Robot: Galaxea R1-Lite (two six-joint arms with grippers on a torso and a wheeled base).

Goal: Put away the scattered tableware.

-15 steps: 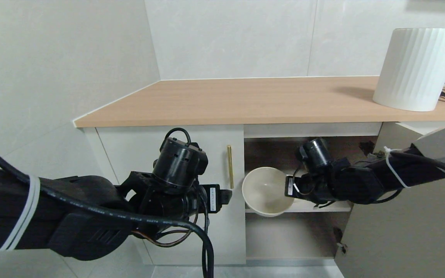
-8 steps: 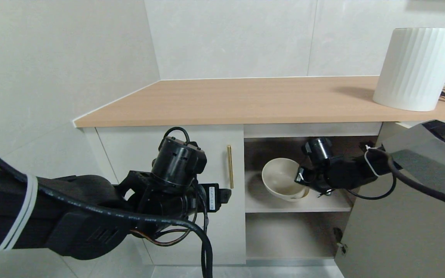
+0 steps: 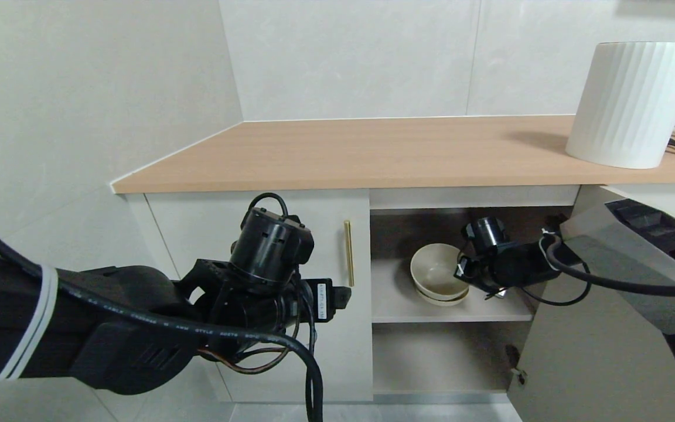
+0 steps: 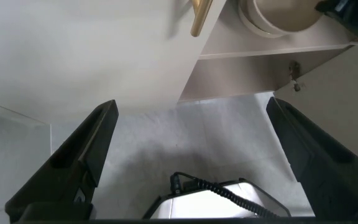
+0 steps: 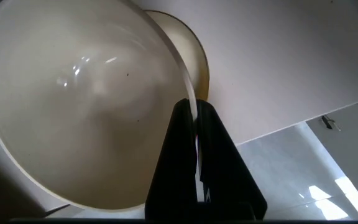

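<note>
Bowl (image 3: 436, 271): cream, rigid and glossy-smooth, so judged light, slippery and liable to chip. It sits tilted over a second dish (image 3: 444, 299) on the upper shelf (image 3: 393, 306) of the open cupboard, and I cannot tell whether the two touch. Right tool (image 3: 462, 271) is pinched on the rim, one finger inside and one outside, which seems the only workable hold. Left tool (image 4: 191, 106) hangs spread wide and empty before the closed door (image 3: 191, 225).

The black left tool (image 4: 191, 109) is held forward, fingers (image 4: 79, 162) spread wide. The black right tool (image 5: 196, 130), arm outstretched, pinches a cream round bowl (image 5: 86, 93) by its rim.
</note>
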